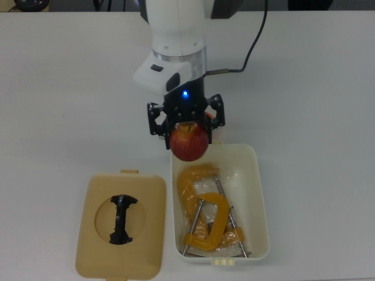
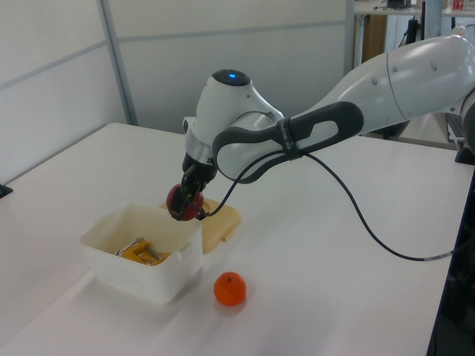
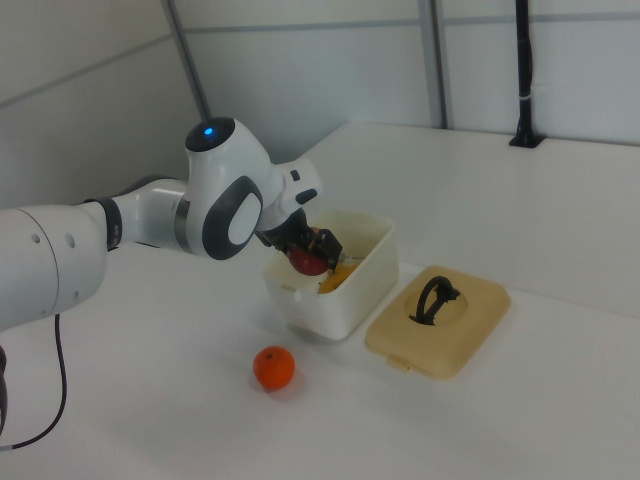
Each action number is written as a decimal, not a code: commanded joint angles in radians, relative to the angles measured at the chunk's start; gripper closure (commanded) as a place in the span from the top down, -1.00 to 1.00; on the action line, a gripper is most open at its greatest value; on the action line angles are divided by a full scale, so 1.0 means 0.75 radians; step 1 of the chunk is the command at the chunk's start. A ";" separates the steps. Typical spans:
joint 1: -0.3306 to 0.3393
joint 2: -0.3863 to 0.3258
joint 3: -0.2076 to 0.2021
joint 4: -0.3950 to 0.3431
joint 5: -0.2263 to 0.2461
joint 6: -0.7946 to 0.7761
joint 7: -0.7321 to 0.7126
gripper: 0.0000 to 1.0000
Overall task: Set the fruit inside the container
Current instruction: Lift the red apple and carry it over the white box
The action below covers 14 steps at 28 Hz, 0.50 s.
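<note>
Apple [image 1: 189, 142] in claw [image 1: 186, 124], stem-end up

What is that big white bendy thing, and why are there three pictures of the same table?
The white bendy thing is a robot arm. At its end is a gripper, a hand with just two fingers. Right now it is squeezing a red apple and holding it in the air over the near edge of a white tub.

The three pictures show one moment from three cameras: one looks straight down from above, the other two look from opposite sides.

On the white table an orange waits beside the tub. Inside the tub lie yellow-orange metal clamps. Next to the tub lies its flat tan lid with a black handle.
</note>
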<state>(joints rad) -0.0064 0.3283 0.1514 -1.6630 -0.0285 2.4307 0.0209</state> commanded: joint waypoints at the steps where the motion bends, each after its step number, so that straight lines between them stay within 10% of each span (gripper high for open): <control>1: 0.029 0.025 -0.005 0.033 -0.017 0.019 0.074 1.00; 14: 0.027 -0.035 -0.005 0.025 -0.033 -0.312 0.064 1.00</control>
<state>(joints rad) 0.0091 0.3337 0.1523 -1.6507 -0.0307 2.3637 0.0610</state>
